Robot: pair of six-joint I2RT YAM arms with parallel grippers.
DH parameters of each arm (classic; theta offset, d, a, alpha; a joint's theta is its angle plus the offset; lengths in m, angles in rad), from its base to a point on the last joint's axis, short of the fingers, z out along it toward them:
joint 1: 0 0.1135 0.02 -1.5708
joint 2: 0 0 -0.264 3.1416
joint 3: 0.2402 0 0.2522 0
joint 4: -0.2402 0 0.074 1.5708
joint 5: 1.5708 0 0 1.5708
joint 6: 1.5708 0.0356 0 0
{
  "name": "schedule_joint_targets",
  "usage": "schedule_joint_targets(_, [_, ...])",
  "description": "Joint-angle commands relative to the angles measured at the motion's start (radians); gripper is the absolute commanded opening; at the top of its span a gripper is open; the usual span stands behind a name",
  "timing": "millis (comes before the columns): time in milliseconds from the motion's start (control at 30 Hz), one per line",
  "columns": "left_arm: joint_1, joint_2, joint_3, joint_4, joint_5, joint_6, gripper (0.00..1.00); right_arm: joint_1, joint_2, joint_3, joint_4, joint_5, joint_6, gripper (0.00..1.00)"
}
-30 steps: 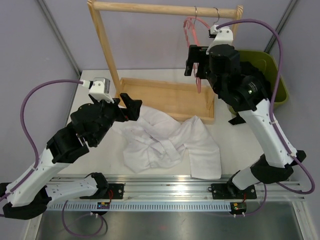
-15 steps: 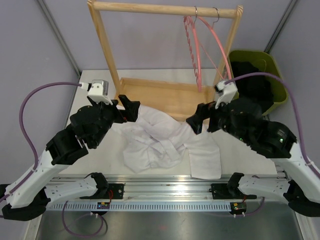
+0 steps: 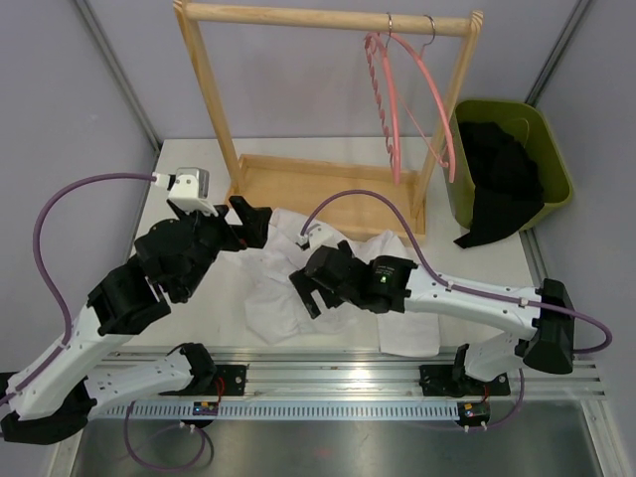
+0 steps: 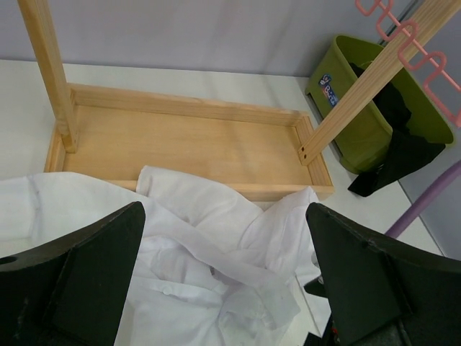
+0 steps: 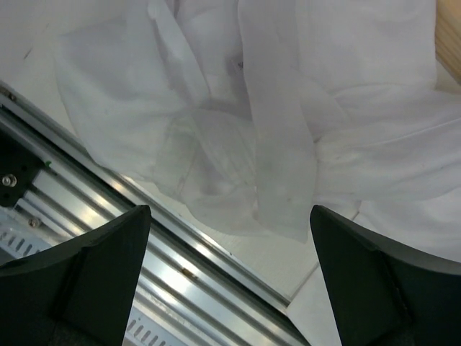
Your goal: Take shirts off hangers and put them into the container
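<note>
blk shirt (image 3: 497, 184) in grn basket (image 3: 556, 164), part over rim

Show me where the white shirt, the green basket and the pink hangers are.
white shirt (image 3: 270, 308), top external view, on its crumpled lower left part.
green basket (image 3: 555, 171), top external view, on its right wall.
pink hangers (image 3: 395, 129), top external view, on a long hanging arm.

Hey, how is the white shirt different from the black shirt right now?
The white shirt lies on the table, while the black shirt sits in the green container. The white shirt is crumpled but spread wide and low; the black shirt is piled up, with one part hanging over the container's rim. Both are off the pink hangers.
</note>
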Motion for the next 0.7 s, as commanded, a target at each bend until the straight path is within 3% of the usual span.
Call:
schedule_joint_targets(0, [-0.004, -0.020, -0.007, 0.031, -0.025, -0.017, 0.99, -0.059, 0.034, 0.030, 0.171, 0.052, -0.013, 0.99])
schedule_joint_targets(333, [-0.002, -0.047, -0.024, 0.030, -0.021, -0.025, 0.99, -0.219, 0.290, 0.036, 0.384, -0.146, -0.062, 0.99])
schedule_joint_targets(667, [-0.004, -0.060, -0.032, 0.028, -0.036, -0.022, 0.99, -0.230, 0.439, 0.103, 0.414, -0.265, -0.070, 0.99])
